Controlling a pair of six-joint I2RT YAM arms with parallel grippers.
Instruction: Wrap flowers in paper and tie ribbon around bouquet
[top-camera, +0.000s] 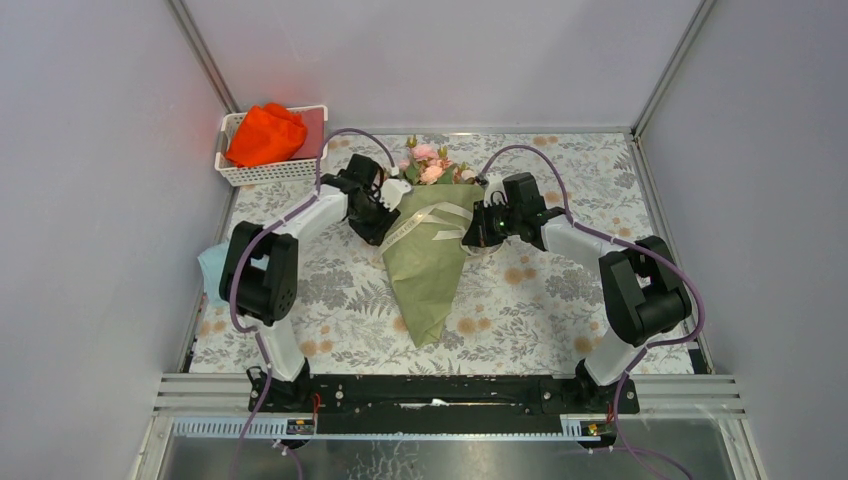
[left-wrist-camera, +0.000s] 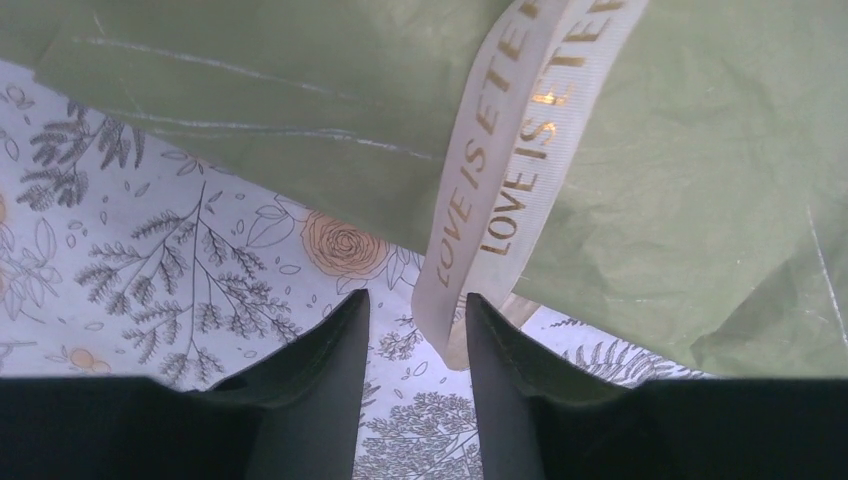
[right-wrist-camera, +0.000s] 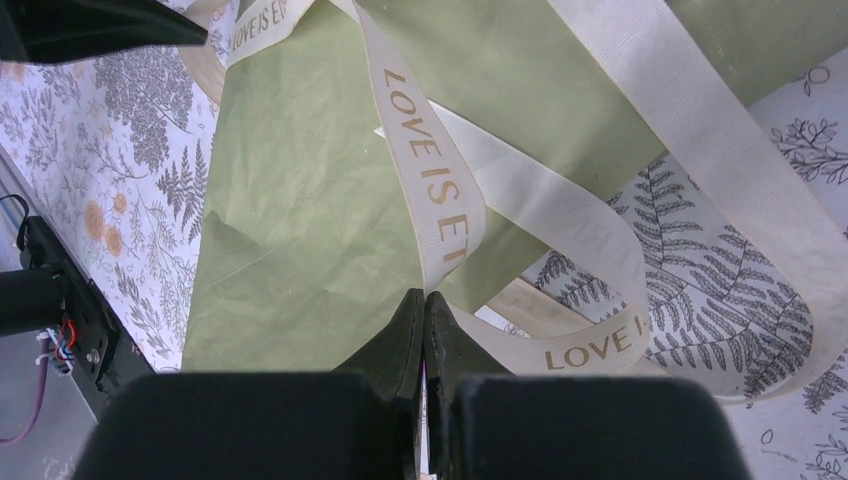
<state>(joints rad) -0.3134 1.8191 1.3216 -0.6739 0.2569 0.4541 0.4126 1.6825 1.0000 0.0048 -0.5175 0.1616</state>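
Observation:
The bouquet (top-camera: 425, 265) lies mid-table as a cone of olive-green paper (left-wrist-camera: 680, 180) (right-wrist-camera: 300, 200), its point toward the arm bases. Pink flowers (top-camera: 428, 160) show at the far wide end. The cream ribbon (top-camera: 432, 215), printed with gold letters, crosses the cone and loops on the cloth to its right. My left gripper (top-camera: 392, 200) (left-wrist-camera: 416, 295) is at the cone's left edge, jaws apart. A bend of the ribbon (left-wrist-camera: 500, 170) hangs in the gap, close to the right finger. At the cone's right edge, my right gripper (top-camera: 478, 228) (right-wrist-camera: 425, 293) is shut on the ribbon (right-wrist-camera: 425, 170).
A white basket (top-camera: 262, 176) holding an orange-red cloth (top-camera: 265, 135) stands at the back left corner. A light blue cloth (top-camera: 210, 265) lies at the table's left edge beside the left arm. A floral tablecloth (top-camera: 560, 290) covers the table, and walls close it in.

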